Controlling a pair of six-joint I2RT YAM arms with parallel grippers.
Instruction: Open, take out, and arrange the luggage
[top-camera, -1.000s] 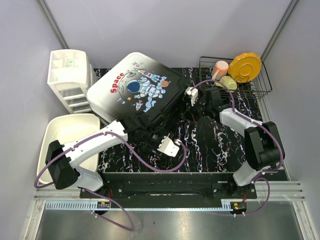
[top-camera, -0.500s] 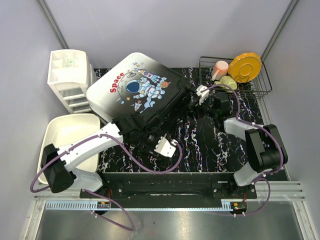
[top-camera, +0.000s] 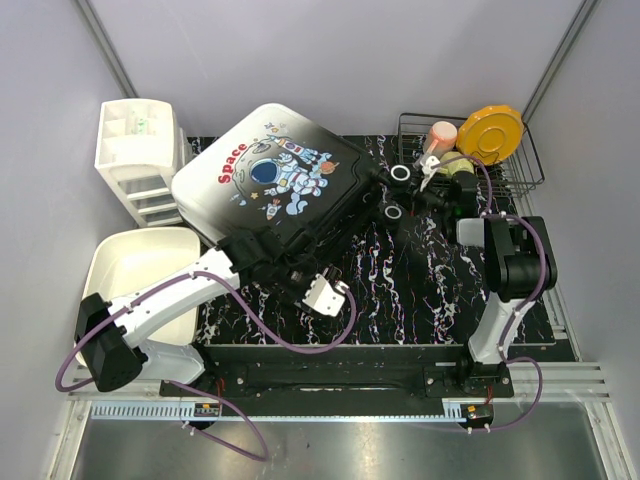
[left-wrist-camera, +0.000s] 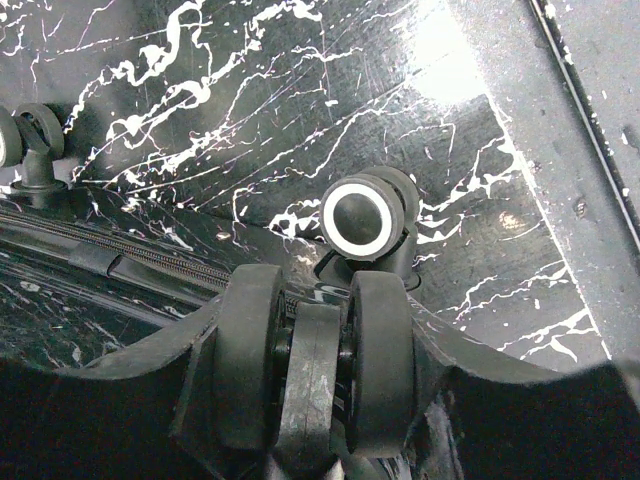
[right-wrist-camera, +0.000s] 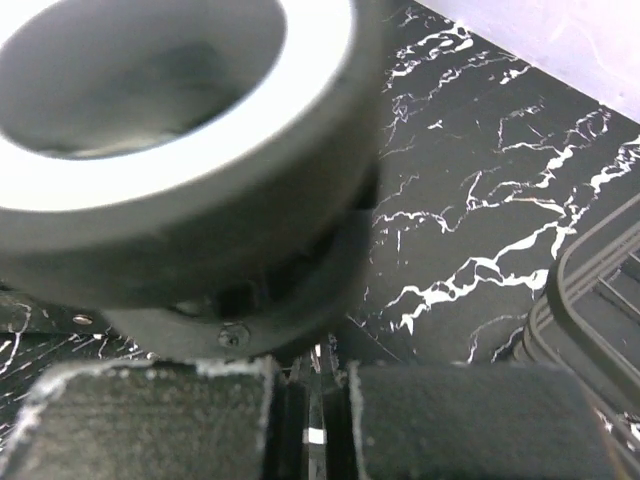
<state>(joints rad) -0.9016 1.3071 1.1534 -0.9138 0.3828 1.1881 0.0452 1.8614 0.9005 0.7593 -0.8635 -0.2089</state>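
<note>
Our right gripper (right-wrist-camera: 310, 425) has swung to the upper right, closed beside a wheel (right-wrist-camera: 200, 215) of the luggage (top-camera: 270, 180); our left gripper (left-wrist-camera: 312, 385) clamps the luggage's lower-centre corner.

You have open table (top-camera: 425, 295) at near centre-right. The luggage (top-camera: 270, 180) fills the far left, hemmed by the drawer unit (top-camera: 130, 165) and tub (top-camera: 135, 250). The wire basket (top-camera: 525, 182) blocks the far right.

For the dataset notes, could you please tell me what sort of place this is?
Probably a robot test cell staged with household props: plain walls close round a marble-pattern table, with printed luggage, a white drawer unit and a wire dish rack.
</note>
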